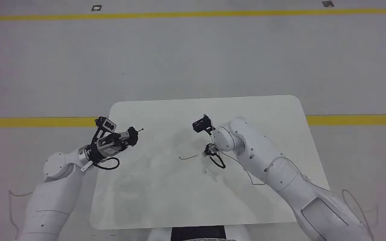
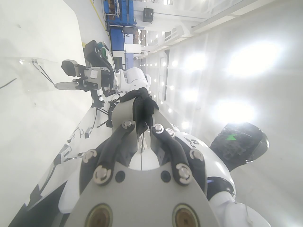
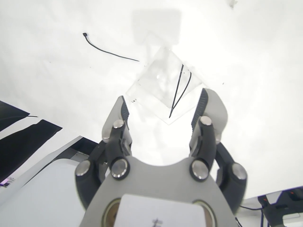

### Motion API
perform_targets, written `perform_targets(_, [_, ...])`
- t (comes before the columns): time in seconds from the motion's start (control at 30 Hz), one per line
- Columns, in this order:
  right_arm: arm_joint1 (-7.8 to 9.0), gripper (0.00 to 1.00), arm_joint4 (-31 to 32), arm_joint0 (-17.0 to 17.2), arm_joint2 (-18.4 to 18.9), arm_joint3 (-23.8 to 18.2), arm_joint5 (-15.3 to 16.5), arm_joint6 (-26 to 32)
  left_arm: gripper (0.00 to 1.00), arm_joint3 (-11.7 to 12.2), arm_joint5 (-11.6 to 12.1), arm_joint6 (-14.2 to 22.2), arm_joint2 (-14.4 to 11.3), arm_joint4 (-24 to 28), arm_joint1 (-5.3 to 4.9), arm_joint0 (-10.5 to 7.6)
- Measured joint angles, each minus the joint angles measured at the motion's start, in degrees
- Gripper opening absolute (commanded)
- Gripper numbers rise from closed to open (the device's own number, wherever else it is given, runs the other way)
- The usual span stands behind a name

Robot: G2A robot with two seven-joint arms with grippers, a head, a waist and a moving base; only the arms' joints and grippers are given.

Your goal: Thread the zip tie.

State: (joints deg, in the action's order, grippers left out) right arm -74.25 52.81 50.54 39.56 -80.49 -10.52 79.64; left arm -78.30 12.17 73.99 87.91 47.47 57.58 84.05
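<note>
My left gripper [image 1: 131,136] is held above the table's left side, shut on a thin black zip tie [image 2: 142,100] whose tip [image 1: 140,129] sticks out past the fingers. My right gripper [image 3: 163,106] hovers open over the table's middle, just above a clear square plate [image 3: 161,81] on which two black zip ties [image 3: 181,83] lie crossed at one end. Another zip tie [image 3: 106,51] lies loose on the table beside the plate, also visible as a zip tie [image 1: 189,157] from above. The left wrist view shows the right gripper [image 2: 64,77] open, farther off.
The white table [image 1: 181,114] has rounded corners and bare surface around both arms. Small dark specks [image 3: 232,2] mark its surface. A yellow floor line [image 1: 36,122] runs behind it.
</note>
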Motion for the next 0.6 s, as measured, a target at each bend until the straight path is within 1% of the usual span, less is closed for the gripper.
perform_targets(0.3, [0.39, 0.29, 0.4, -0.4, -1.2, 0.3, 0.2, 0.0, 0.0, 0.0, 0.0, 0.0, 0.0, 0.0, 0.0, 0.0])
perform_targets(0.47, [0.39, 0.2, 1.4, -0.9, -2.4, 1.0, -0.7, 0.0, 0.0, 0.0, 0.0, 0.0, 0.0, 0.0, 0.0, 0.0])
perform_targets(0.6, [0.31, 0.17, 1.4, -1.1, -3.2, 1.6, -0.9, 0.0, 0.0, 0.0, 0.0, 0.0, 0.0, 0.0, 0.0, 0.0])
